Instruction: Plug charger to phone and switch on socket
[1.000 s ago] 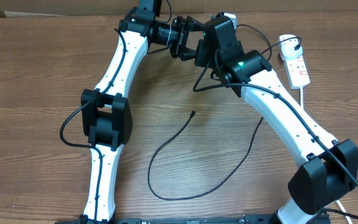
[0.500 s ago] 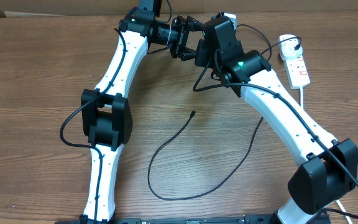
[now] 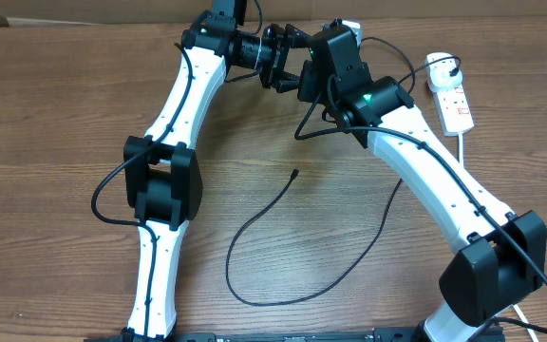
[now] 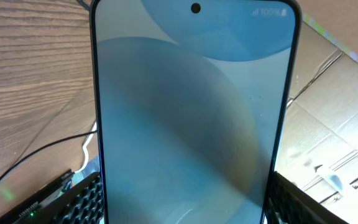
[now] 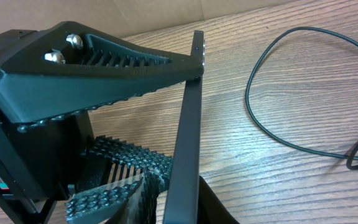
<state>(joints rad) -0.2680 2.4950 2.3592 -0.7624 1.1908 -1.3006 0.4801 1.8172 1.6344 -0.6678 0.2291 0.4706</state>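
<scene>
The phone fills the left wrist view, its blue-grey screen facing the camera. My left gripper is shut on it, with a pad on each long edge. In the right wrist view the phone stands edge-on. My right gripper is closing on its lower end, below the left gripper's fingers. Overhead, both grippers meet at the table's far middle. The charger cable lies looped, its connector tip free on the table. The socket lies far right with a black plug in it.
The socket's thick white cord runs toward the front right. A thin black cable loops on the wood in the right wrist view. Cardboard stands beyond the table's far edge. The wooden table stretches left of the arms.
</scene>
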